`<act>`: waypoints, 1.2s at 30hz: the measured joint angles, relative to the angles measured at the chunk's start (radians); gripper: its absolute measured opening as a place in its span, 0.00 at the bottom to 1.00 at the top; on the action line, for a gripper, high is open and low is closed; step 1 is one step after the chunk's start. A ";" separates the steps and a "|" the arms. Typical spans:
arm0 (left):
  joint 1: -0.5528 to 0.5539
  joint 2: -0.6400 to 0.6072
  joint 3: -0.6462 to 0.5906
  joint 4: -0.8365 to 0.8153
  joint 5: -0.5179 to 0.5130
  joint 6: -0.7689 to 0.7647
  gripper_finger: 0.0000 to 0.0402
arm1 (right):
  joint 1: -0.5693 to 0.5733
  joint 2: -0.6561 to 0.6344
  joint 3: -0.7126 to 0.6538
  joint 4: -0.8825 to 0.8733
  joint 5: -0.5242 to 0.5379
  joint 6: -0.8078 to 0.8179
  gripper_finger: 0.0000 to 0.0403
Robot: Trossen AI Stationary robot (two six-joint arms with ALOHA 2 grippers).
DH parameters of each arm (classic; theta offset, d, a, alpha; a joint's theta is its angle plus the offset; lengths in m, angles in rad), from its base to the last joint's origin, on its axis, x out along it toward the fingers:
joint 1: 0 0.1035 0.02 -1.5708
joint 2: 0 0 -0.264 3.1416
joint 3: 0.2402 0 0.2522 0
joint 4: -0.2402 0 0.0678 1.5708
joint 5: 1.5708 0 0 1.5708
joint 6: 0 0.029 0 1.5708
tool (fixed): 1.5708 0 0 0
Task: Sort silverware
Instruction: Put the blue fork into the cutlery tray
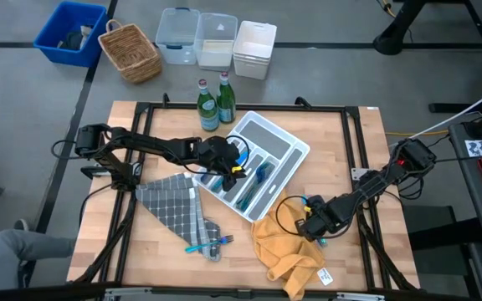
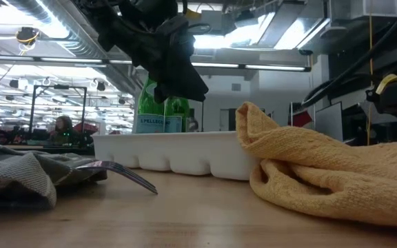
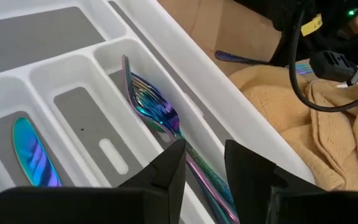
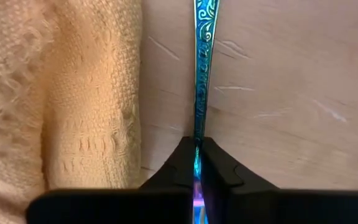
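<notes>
Right tool (image 4: 198, 163) is clamped on iridescent blue utensil handle (image 4: 202, 68) beside yellow cloth (image 4: 61, 93); lift is best kept straight. Left tool (image 3: 204, 165), narrowly parted, hangs over white divided tray (image 3: 166, 37).

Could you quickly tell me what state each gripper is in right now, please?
Left gripper: open, over the white tray, holding nothing.
Right gripper: shut on a blue utensil handle, beside the yellow cloth.

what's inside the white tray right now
The white tray holds iridescent blue forks in the slot under the left gripper, plus one blue piece two slots over. The slot between looks bare. The gripper's fingers hide the tray's near end.
</notes>
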 joint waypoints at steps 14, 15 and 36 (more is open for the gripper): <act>0.001 0.000 0.000 0.001 0.000 0.000 0.25 | -0.001 0.006 0.138 -0.225 0.006 -0.164 0.02; 0.001 0.000 0.000 0.001 0.000 0.003 0.25 | -0.001 0.006 0.158 -0.257 0.006 -0.182 0.02; -0.026 -0.182 0.001 -0.284 0.025 -0.139 0.25 | -0.209 0.004 0.493 -0.550 0.497 -1.179 0.03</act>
